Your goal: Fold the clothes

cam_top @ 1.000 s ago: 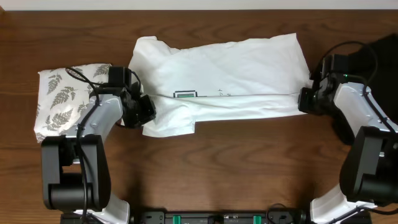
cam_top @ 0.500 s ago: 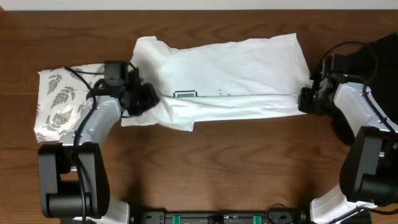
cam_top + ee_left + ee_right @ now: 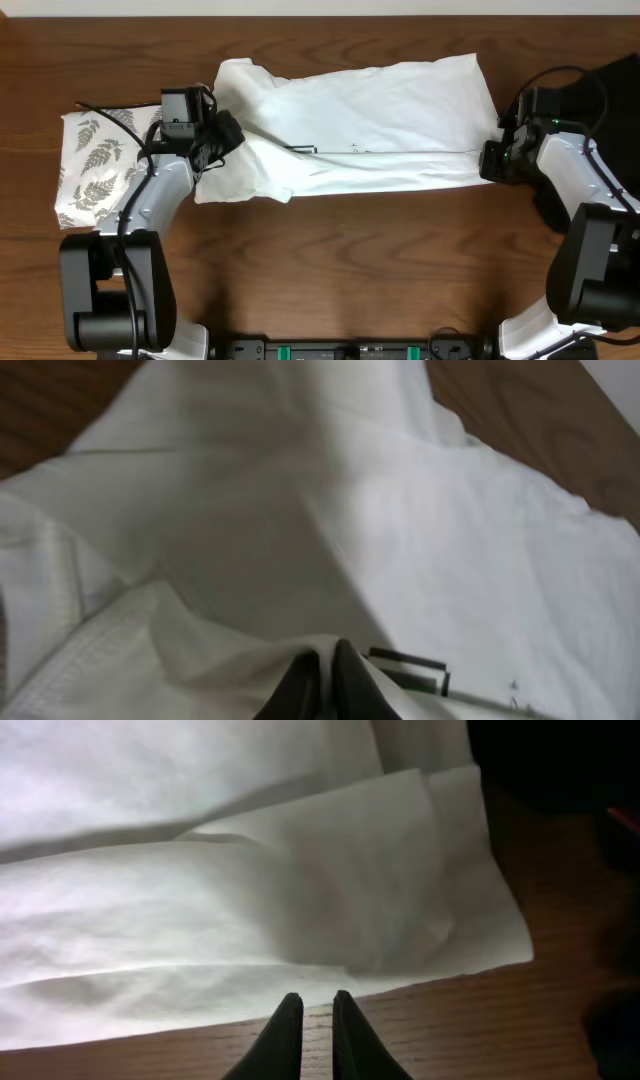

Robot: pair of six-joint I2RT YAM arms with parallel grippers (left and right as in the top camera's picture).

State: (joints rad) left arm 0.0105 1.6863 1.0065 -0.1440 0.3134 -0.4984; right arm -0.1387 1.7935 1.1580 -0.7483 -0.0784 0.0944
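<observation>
The T-shirt (image 3: 380,110) lies long-axis left-to-right across the bench (image 3: 330,260), with the left fingers (image 3: 347,682) clamped on its near-left fold and the right fingers (image 3: 284,1032) together at the right hem, grip unclear.

Robot lab bench — wood-grain table (image 3: 380,275), mounted left arm (image 3: 150,200), right arm (image 3: 580,180)

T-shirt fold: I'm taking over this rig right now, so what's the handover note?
Left hand: shut on a bunched fold of the T-shirt near its left end.
Right hand: fingers close together at the shirt's right edge; grip unclear.
T-shirt lies across the table, near edge folded over lengthwise.
Left to do: settle the left end, then probably fold crosswise.
</observation>
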